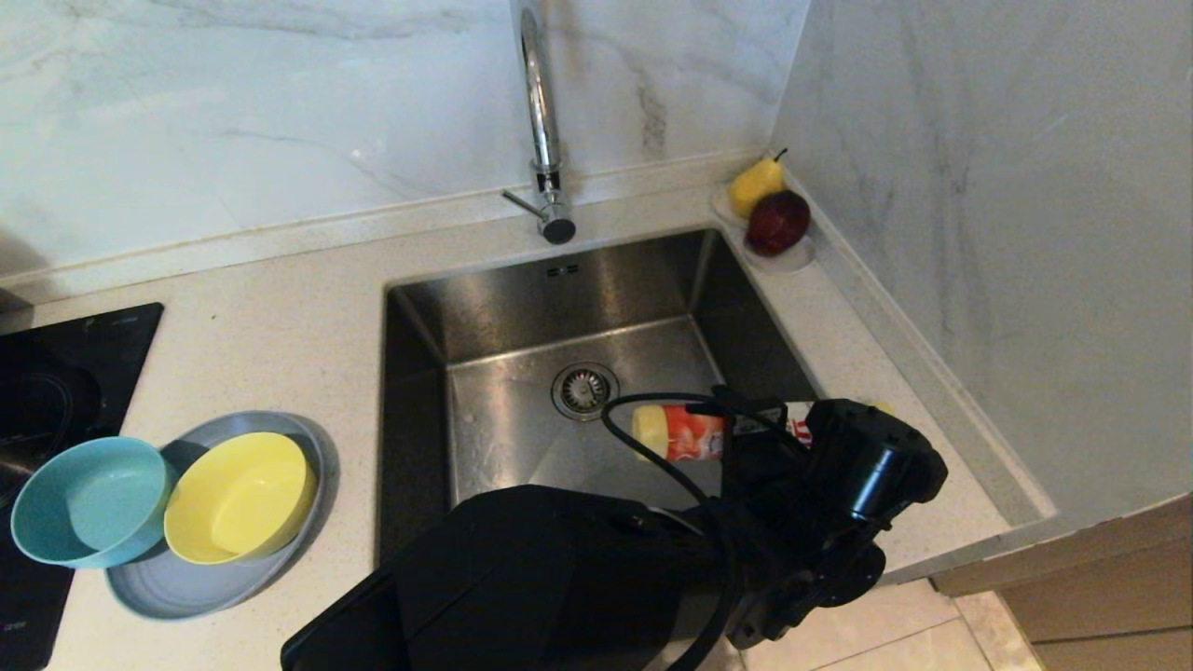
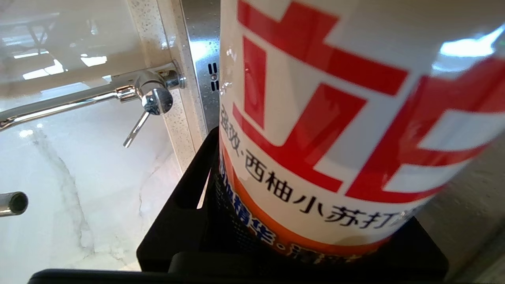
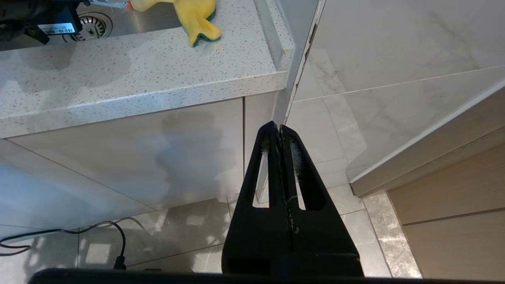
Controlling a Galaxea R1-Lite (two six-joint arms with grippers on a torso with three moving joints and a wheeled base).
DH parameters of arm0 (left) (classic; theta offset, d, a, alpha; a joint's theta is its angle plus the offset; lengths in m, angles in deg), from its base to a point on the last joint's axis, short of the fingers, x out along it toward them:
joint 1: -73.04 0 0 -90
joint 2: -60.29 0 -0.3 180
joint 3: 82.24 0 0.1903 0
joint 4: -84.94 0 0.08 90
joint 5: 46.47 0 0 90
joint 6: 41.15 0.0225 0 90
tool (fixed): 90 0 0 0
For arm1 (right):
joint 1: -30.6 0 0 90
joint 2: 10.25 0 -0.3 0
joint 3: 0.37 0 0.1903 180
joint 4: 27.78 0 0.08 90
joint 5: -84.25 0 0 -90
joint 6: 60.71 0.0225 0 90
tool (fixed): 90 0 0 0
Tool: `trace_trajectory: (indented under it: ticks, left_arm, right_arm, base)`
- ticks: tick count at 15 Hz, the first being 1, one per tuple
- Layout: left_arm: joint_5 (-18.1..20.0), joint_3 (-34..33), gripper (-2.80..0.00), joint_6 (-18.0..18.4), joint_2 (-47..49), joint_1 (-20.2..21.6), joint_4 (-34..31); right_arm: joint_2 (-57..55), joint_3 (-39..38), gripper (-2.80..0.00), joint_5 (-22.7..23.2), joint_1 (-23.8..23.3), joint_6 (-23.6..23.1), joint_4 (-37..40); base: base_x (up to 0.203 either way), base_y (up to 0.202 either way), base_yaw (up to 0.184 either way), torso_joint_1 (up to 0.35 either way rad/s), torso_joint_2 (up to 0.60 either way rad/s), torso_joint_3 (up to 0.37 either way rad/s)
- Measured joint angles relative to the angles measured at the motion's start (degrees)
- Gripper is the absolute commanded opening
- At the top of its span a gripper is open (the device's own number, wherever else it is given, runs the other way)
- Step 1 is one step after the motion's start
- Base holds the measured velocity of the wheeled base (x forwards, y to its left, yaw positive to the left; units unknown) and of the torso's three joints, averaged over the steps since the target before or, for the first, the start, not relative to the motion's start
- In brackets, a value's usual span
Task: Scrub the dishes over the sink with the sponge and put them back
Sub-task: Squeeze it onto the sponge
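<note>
My left gripper [image 1: 757, 436] reaches across to the sink's [image 1: 503, 308] right front and is shut on a white detergent bottle [image 1: 685, 433] with a red label. The bottle lies level, its yellow base towards the drain. In the left wrist view the bottle [image 2: 335, 98] fills the space between the black fingers [image 2: 185, 221]. The grey-blue plate [image 1: 158, 582] sits on the counter left of the sink with the yellow bowl [image 1: 240, 497] on it. The teal bowl [image 1: 89, 501] leans at its left edge. The sponge [image 3: 197, 17] lies on the counter by the sink. My right gripper [image 3: 279, 130] hangs shut in front of the counter.
The chrome tap [image 1: 541, 121] rises behind the sink. A small white dish [image 1: 792, 256] with a pear and a red apple stands in the back right corner. A black cooktop [image 1: 56, 373] is at far left. A marble wall closes the right side.
</note>
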Motion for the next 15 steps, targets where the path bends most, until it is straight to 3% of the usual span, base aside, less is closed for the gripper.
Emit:
trace_trajectory:
  ticks: [15]
  left_arm:
    - [0.09, -0.01, -2.80, 0.16, -1.14, -0.06, 2.58]
  right_arm:
    - [0.00, 0.00, -2.80, 0.00, 0.00, 0.01, 0.00]
  base:
    - [0.000, 0.000, 0.000, 0.000, 0.00, 0.000]
